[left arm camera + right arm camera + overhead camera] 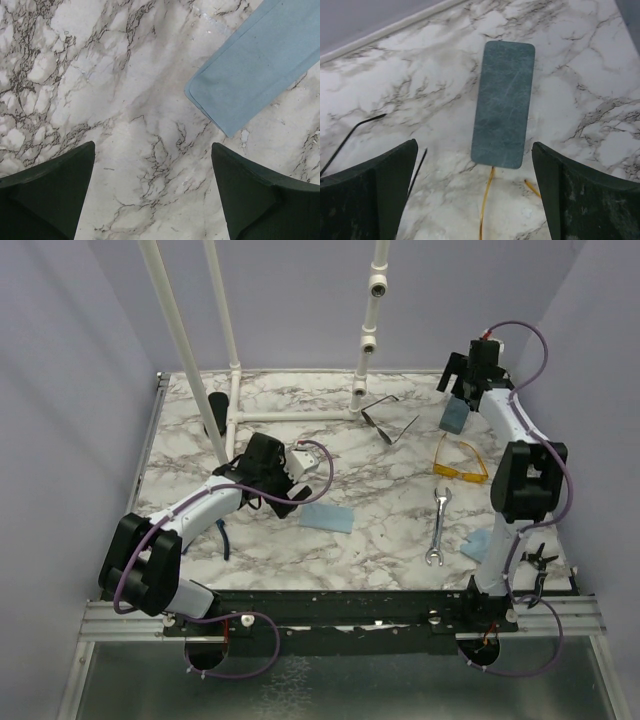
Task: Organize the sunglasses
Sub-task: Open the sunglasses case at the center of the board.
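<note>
Both our grippers hold nothing: left gripper (153,145) spread wide over the marble table (100,75) beside a pale blue pouch (250,60), right gripper (475,142) spread above the blue-grey case (503,102), probably meant for a pair. Near it the wire-frame sunglasses (390,423) and yellow sunglasses (460,462) lie loose, uncased.

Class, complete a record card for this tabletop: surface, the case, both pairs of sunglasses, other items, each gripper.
surface: marble-patterned table
blue-grey case: lying flat, far right
wire-frame sunglasses: far centre, beside white pipes
yellow sunglasses: right side, nearer than the case
other items: wrench, blue cloth
left gripper: open, empty, near blue cloth
right gripper: open, empty, pointing at the case
</note>
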Motion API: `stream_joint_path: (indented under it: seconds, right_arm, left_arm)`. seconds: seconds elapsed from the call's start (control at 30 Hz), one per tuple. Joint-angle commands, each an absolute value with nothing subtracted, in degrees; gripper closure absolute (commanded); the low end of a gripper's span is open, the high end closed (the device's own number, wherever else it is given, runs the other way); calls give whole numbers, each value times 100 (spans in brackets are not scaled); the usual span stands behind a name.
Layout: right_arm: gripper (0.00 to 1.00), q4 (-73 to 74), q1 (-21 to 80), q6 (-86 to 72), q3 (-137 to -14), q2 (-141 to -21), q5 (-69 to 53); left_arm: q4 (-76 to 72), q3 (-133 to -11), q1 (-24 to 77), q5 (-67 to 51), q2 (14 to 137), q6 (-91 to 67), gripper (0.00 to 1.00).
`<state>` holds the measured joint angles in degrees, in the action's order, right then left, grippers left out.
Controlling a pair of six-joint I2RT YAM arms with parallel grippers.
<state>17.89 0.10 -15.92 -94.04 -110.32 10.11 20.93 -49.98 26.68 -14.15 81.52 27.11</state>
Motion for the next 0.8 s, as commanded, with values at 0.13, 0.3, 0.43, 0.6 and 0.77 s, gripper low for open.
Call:
stream_joint_path:
  seconds: [0.13, 0.3, 0.43, 0.6, 0.77]
  right_arm:
    - [0, 3117, -211, -1273, -11417, -13184, 1611]
    - [0, 3363, -211, -1109, -11868, -13808, 1347]
    - [10, 3249, -216, -985, -11611, -13816, 1197]
    - [51, 3174, -221, -854, -11458, -13604, 1247]
    - [73, 3009, -221, -668, -11283, -13155, 1143]
  left_arm:
    - [1968, -4821, 2624, -1649, 8136, 2688, 1]
    - [1977, -4808, 2619, -1695, 8174, 2692, 1]
    - [1982, -4813, 2621, -1704, 8191, 2695, 1]
    - [1995, -4825, 2620, -1712, 8166, 2690, 1]
    - [1995, -4814, 2613, -1753, 8163, 2698, 1]
